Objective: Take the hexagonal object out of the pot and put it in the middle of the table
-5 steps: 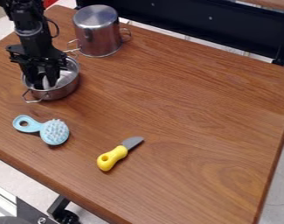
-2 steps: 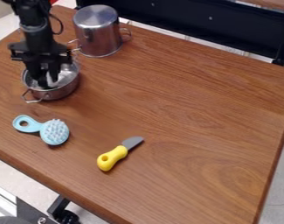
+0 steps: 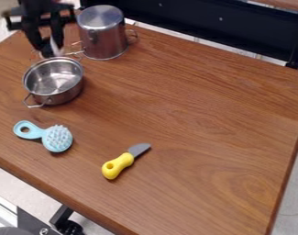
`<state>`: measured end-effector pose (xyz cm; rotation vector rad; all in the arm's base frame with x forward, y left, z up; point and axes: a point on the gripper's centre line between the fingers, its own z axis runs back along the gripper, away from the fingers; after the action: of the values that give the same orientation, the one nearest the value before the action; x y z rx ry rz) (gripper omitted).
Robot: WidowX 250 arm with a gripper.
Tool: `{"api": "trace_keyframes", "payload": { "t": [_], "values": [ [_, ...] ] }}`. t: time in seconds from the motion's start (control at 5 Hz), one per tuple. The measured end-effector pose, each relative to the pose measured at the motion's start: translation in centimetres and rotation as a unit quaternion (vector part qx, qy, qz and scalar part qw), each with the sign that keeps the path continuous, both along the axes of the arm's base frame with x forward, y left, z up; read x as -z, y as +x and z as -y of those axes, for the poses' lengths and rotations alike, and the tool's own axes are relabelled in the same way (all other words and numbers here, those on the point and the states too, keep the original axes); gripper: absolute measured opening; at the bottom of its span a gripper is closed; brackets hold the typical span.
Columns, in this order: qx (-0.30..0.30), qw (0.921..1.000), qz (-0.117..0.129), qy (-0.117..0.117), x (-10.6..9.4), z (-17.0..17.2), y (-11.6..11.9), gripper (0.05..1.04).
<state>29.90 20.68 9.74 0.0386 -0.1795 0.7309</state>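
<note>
The wooden table [image 3: 194,110] carries all. The gripper [image 3: 48,49], at ten to eleven o'clock, is narrowed on something; the upturned pot [image 3: 102,34] stands at eleven, the open pot [image 3: 64,95] at ten, the brush [image 3: 57,138] between eight and nine, the knife [image 3: 118,165] at seven. Smallest, the pale object [image 3: 55,47] is gripped, outside the open pot.

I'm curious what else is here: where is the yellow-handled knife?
In the camera view, the yellow-handled knife lies on the table, in the picture's lower left, right of the light blue brush.

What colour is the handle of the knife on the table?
The handle is yellow, best seen in the camera view.
</note>
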Motion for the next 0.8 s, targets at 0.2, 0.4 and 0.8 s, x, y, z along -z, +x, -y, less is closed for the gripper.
{"api": "trace_keyframes", "payload": {
  "t": [0.2, 0.4, 0.8],
  "values": [
    [-0.016, 0.9995, -0.024, -0.014, -1.4, 1.7, -0.4, 0.422],
    [-0.022, 0.9988, -0.040, -0.016, -1.6, 4.3, 0.4, 0.422],
    [-0.032, 0.9991, -0.025, -0.009, 0.1, 10.4, 0.7, 0.422]
  ]
}}
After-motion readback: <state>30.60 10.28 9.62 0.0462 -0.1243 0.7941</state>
